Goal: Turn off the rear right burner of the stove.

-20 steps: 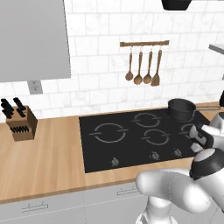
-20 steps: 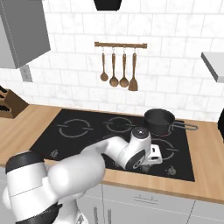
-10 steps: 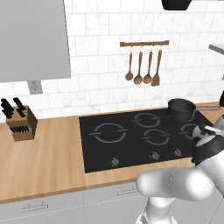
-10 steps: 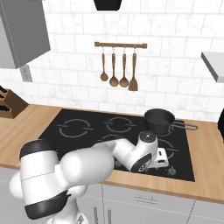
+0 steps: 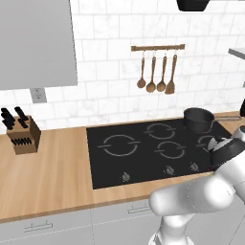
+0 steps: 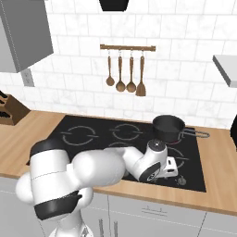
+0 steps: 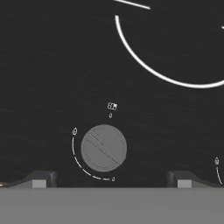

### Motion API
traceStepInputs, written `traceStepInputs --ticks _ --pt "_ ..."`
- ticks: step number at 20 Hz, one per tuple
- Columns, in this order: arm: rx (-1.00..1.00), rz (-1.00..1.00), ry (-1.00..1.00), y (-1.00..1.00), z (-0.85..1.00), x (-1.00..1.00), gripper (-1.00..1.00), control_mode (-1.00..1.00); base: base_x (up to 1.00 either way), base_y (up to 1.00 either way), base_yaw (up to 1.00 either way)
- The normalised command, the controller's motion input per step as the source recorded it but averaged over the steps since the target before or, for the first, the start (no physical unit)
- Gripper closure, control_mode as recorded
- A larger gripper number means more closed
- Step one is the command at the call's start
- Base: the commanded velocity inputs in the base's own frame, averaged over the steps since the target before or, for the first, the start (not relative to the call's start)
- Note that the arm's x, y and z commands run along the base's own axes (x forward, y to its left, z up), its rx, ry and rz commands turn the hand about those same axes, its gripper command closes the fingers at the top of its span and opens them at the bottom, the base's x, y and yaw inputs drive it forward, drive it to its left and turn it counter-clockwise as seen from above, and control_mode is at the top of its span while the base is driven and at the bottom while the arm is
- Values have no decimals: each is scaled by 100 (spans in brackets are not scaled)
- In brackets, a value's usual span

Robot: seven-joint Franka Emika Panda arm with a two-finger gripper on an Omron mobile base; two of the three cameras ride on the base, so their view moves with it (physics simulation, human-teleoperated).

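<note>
The stove (image 5: 103,162) is a black glass cooktop (image 6: 76,122) set into the wooden counter, with small dark knobs (image 5: 168,170) along its front edge. A dark pot (image 5: 198,118) stands on its rear right corner. My arm reaches low over the front right of the cooktop, and the hand (image 6: 159,162) hovers just above the glass, close to a knob (image 6: 181,181). In the hand view, a round grey knob (image 7: 104,148) with a dial arc around it lies between my fingertips (image 7: 41,179), a little left of the middle. My gripper (image 7: 111,180) is open and holds nothing.
The pot (image 6: 168,127) has a long handle (image 6: 196,134) pointing right. Wooden utensils (image 5: 155,76) hang on a rail on the tiled wall. A knife block (image 5: 21,136) stands on the counter at the left. A cabinet (image 5: 36,43) hangs above it.
The hand has crept right and down toward the front right of the cooktop. The pot and the other things stay put.
</note>
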Motion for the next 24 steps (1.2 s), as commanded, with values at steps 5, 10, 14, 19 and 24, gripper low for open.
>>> traceStepInputs --ticks 5,10,14,19,24 --pt "0 0 0 0 -17 2 -100 -100 0 0 0" --pt "0 0 0 1 -11 9 -100 -100 0 0 0" --pt "0 0 0 2 -6 16 -100 -100 0 0 0" --pt "0 0 0 2 -3 16 -100 -100 0 0 0" --pt "0 0 0 4 -12 8 -100 -100 0 0 0"
